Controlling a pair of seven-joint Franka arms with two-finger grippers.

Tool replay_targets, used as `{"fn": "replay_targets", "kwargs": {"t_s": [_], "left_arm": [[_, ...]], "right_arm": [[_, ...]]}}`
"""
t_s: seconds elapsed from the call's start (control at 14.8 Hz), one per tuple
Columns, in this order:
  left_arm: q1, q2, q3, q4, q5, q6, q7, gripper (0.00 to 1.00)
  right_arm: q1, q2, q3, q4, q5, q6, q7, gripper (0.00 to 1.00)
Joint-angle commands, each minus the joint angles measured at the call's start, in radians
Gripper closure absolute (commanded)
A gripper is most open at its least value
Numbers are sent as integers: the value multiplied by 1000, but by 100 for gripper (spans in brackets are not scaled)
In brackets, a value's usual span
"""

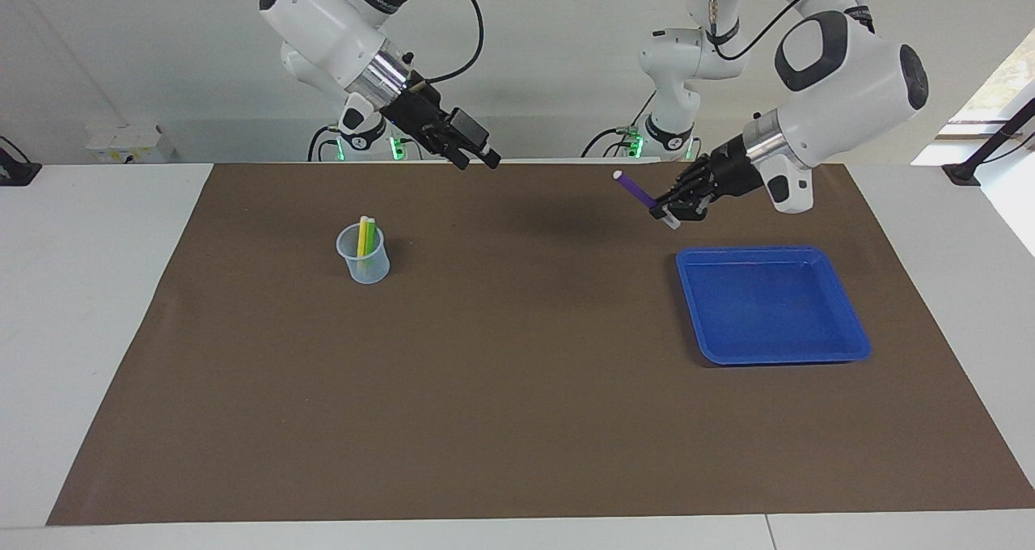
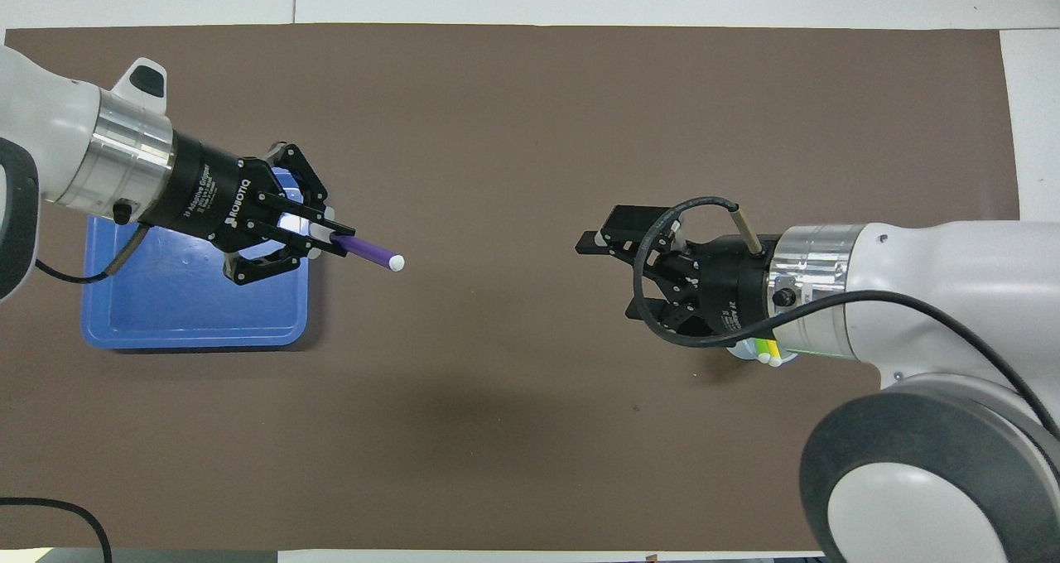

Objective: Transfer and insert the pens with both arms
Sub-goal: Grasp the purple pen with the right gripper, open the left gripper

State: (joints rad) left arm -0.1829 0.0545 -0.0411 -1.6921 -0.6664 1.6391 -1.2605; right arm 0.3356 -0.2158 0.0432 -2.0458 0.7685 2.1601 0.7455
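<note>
My left gripper (image 1: 665, 213) is shut on the purple pen (image 1: 635, 190) and holds it in the air over the brown mat, just off the blue tray's corner. The pen's pale tip points toward the middle of the table; it also shows in the overhead view (image 2: 368, 251), held by the left gripper (image 2: 327, 236). My right gripper (image 1: 477, 160) is open and empty, raised over the mat and pointing toward the left gripper. The yellow pen (image 1: 362, 234) and green pen (image 1: 371, 239) stand in a clear cup (image 1: 364, 263). In the overhead view the right gripper (image 2: 613, 277) covers most of the cup.
A blue tray (image 1: 768, 307) lies on the brown mat (image 1: 517, 388) toward the left arm's end, with nothing in it. The white bases of my two arms, with green lights (image 1: 667, 133), stand at the robots' edge of the table.
</note>
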Motion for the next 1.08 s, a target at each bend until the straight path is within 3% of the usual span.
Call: {"fn": "replay_targets", "kwargs": {"t_s": [0.0,0.27,0.61,1.01], "left_arm": [[-78,-68,7,-119,-67,120,-141,100],[-158,-119,7,-233,-160,267,-218,100],[-158,-122,7,-242,-216,288,-260,100],[-188,-122,7,-241,-214,289,-241,100]], "right_arm": [[43,-7,6,1,52,85,61,0],[166,-1,7,-4,42,204,69,0],[168,16,7,-8,-72,210,-5,1],[174,39,7,1,-72,317,32,22]]}}
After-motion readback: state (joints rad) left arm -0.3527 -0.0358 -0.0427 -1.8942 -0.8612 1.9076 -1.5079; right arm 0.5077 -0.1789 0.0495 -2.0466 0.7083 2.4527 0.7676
